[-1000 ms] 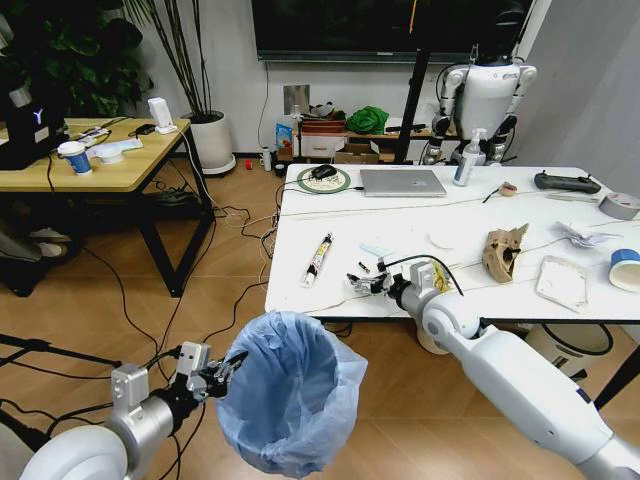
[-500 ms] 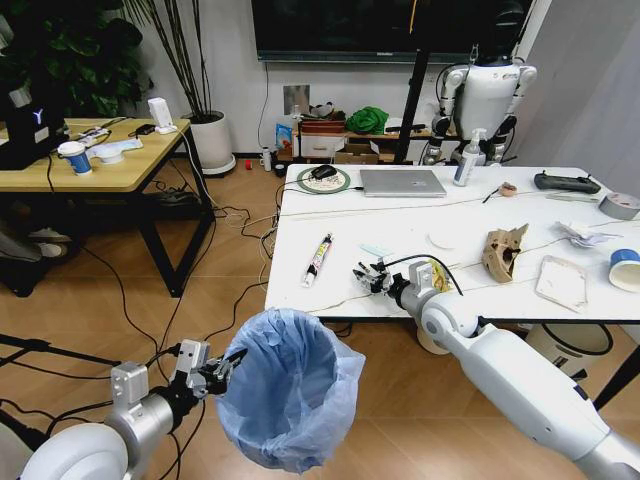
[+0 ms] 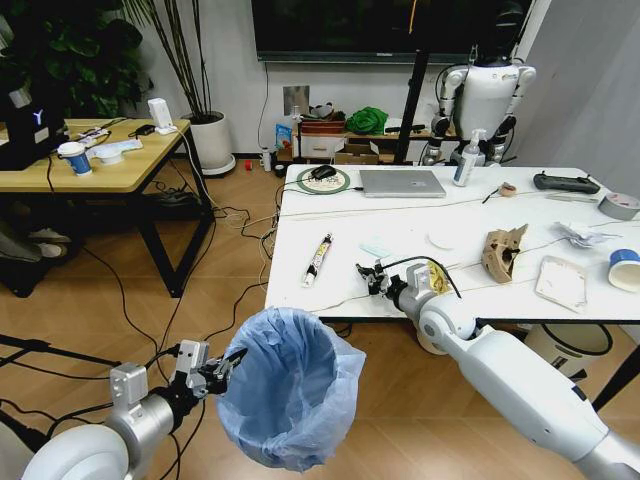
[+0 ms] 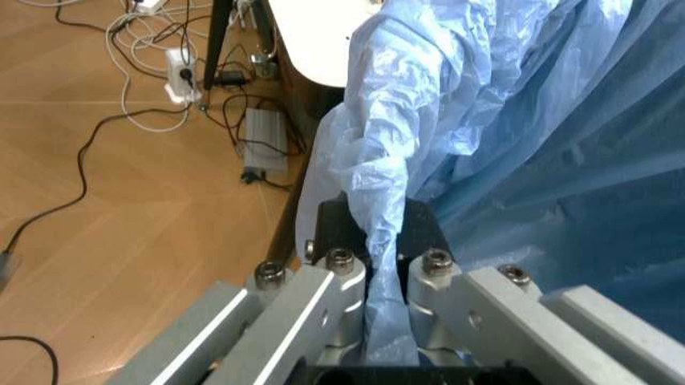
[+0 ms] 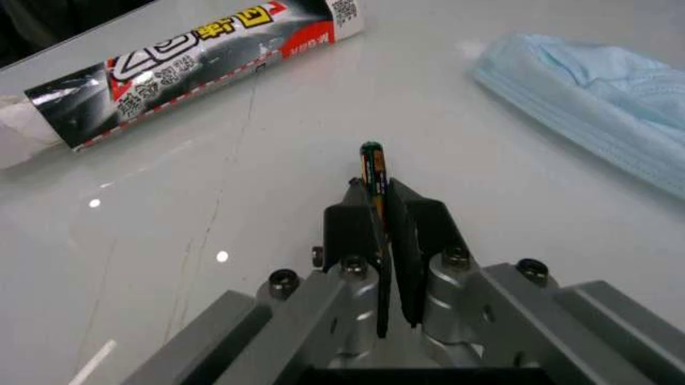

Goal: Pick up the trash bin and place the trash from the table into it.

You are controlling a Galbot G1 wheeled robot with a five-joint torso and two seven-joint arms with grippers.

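Observation:
The trash bin, lined with a light-blue bag, hangs just below the table's front edge. My left gripper is shut on its rim, and the bag is pinched between the fingers. My right gripper is low over the table's front, shut on a small battery-like stick. Other trash lies around: a black-and-white tube wrapper, a blue face mask, a yellow wrapper, a brown cardboard piece, a white packet, a paper wad and a paper cup.
A silver laptop, a grey tape roll and a controller sit at the table's back. A wooden desk stands to the left, with cables across the floor. A white bin with a black rim is under the table.
My right gripper has drifted slightly right and farther over the table, and has now closed on the small stick. The bin has barely shifted in my left gripper.

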